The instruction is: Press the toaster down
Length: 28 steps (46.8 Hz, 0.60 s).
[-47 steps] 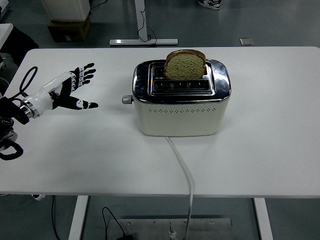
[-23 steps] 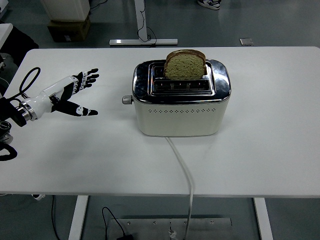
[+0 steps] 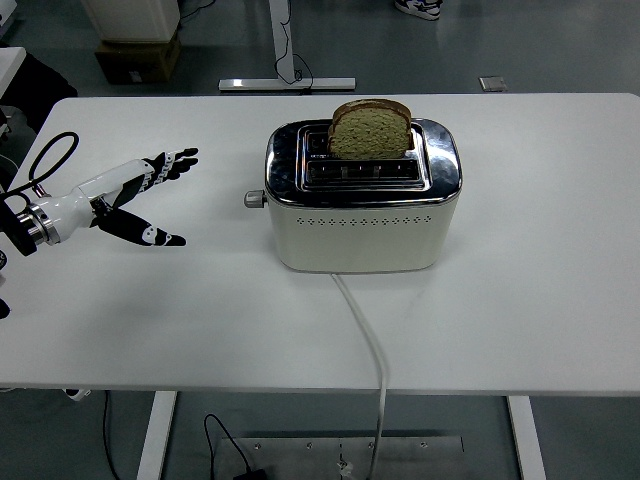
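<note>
A cream and chrome toaster point(image 3: 362, 208) stands in the middle of the white table point(image 3: 520, 300). A slice of brown bread point(image 3: 370, 129) sticks up out of its rear slot. The lever knob point(image 3: 254, 199) juts from the toaster's left end, in its raised position. My left hand point(image 3: 145, 195) hovers over the table's left part, well to the left of the knob. It is open, with fingers stretched toward the toaster and the thumb spread low. The right hand is out of sight.
The toaster's white power cord point(image 3: 368, 340) runs from its front down over the table's near edge. A black cable loop point(image 3: 45, 160) lies by my left forearm. Beyond the table are a cardboard box point(image 3: 138, 55) and a stand's base point(image 3: 288, 84) on the floor.
My left hand has turned and drawn back a little: the thumb swung down and back to the left, while the fingers stayed pointing at the toaster. The toaster and bread are unmoved.
</note>
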Each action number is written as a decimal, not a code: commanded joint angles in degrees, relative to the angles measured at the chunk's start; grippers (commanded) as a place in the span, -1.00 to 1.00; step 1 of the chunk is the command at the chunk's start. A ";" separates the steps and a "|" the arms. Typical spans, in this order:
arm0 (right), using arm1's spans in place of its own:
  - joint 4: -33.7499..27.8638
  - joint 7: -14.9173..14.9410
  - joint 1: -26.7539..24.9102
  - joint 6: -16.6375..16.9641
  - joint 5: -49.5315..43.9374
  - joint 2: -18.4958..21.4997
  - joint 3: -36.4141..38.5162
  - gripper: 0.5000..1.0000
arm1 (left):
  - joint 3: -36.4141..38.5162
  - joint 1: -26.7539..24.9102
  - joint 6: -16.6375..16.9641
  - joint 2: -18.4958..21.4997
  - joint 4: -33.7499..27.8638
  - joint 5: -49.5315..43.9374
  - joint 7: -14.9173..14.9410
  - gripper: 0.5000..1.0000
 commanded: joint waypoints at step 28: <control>-0.02 0.00 0.00 0.00 0.00 0.00 0.00 0.99 | 0.33 1.05 2.66 1.24 -5.91 12.00 -1.32 1.00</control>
